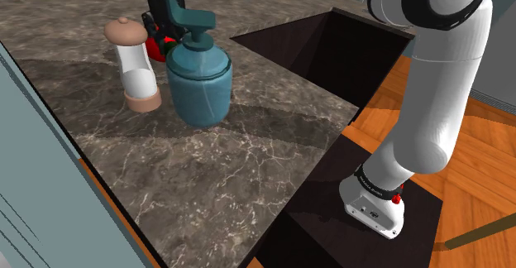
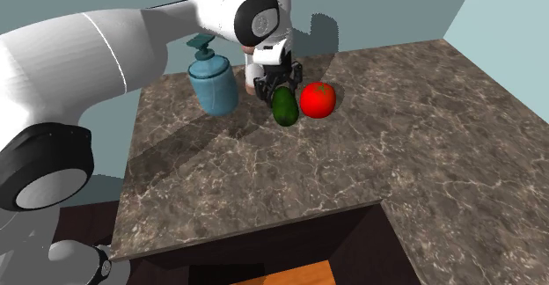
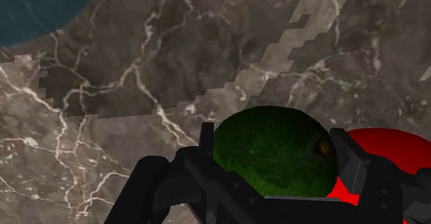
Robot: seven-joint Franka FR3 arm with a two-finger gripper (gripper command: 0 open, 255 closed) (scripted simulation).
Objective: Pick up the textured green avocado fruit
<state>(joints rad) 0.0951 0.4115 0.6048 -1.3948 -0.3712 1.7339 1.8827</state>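
Marbled counter [image 2: 352, 169] bears a teal dispenser [image 2: 214, 85] and red tomato [image 2: 318, 99]; black fingers [image 3: 347, 162] clamp the green avocado [image 2: 284, 107].

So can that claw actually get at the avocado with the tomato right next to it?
Seems so: the claw looks clasped on the avocado, and the tomato sits just outside it, not in the way.

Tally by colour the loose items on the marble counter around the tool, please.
Green: 1, the avocado
Red: 1, the tomato
Teal: 1, the pump dispenser
White and tan: 1, the grinder
Total: 4
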